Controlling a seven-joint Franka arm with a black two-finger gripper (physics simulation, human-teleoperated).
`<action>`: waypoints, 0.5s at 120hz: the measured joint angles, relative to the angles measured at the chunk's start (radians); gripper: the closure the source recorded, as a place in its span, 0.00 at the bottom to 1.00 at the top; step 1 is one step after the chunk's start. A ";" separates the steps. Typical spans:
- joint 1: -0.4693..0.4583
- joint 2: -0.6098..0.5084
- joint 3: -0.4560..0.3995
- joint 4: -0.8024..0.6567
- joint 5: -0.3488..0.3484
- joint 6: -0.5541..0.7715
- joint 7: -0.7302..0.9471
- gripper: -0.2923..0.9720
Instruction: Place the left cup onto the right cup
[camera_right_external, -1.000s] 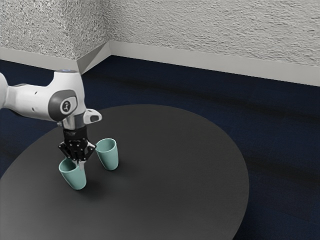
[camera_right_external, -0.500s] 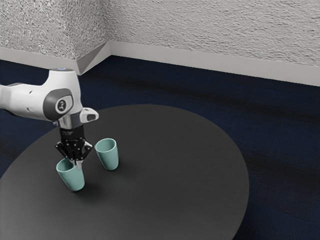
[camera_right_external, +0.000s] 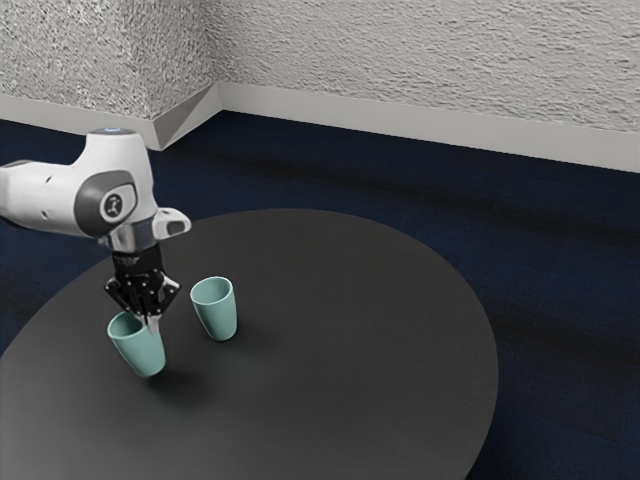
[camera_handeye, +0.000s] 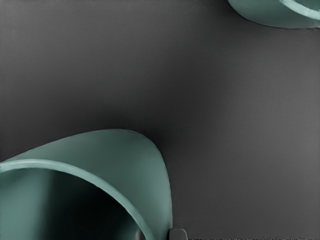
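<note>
Two teal cups are on the round black table (camera_right_external: 360, 330). The left cup (camera_right_external: 138, 345) hangs tilted, a little above the tabletop, with my gripper (camera_right_external: 149, 321) shut on its rim from above. The right cup (camera_right_external: 214, 307) stands upright on the table, just toward the exterior view's right of the held one and apart from it. In the wrist view the held cup (camera_handeye: 100, 170) looms large under my hand, and the other cup's rim (camera_handeye: 272, 12) shows at a distance across the dark tabletop.
The table's edge curves close to the held cup on the exterior view's left. Dark blue floor and a rough grey wall (camera_right_external: 420, 50) surround the table. Open tabletop stretches toward the exterior view's right of the cups.
My arm has drifted toward the exterior view's left and slightly up, carrying the left cup with it. The gap to the right cup has widened; the right cup has stayed put.
</note>
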 joint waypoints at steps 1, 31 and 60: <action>0.000 -0.001 0.000 0.000 0.000 -0.001 0.000 0.85; -0.003 -0.045 -0.007 -0.001 0.001 -0.020 -0.003 0.85; -0.001 -0.100 -0.012 -0.013 0.003 -0.042 -0.005 0.85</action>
